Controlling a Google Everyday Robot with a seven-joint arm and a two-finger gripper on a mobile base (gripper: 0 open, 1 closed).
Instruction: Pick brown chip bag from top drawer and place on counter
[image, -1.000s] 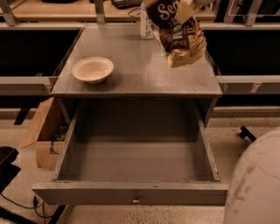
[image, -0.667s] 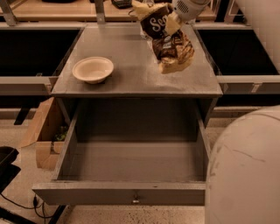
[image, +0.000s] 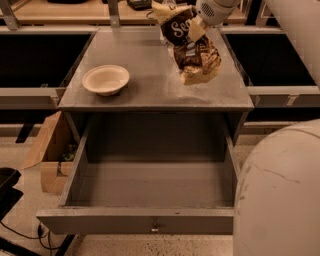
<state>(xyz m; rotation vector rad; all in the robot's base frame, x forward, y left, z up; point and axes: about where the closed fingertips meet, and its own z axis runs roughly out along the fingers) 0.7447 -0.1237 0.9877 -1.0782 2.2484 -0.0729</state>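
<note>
The brown chip bag (image: 192, 47) hangs over the right half of the grey counter (image: 145, 82), its lower pale end touching or just above the surface. My gripper (image: 197, 27) is letting go of the bag near its upper part, with the white wrist reaching in from the top right. The top drawer (image: 150, 187) is pulled fully open below the counter and its inside shows nothing in it. Its front panel carries a small central knob (image: 154, 229).
A pale bowl (image: 106, 80) sits on the counter's left half. A cardboard box (image: 50, 150) stands on the floor left of the cabinet. My white arm body (image: 277, 195) fills the lower right. A wooden desk (image: 75, 10) runs behind the counter.
The bag and gripper have moved left and lower toward the counter. My white arm body now covers more of the lower right.
</note>
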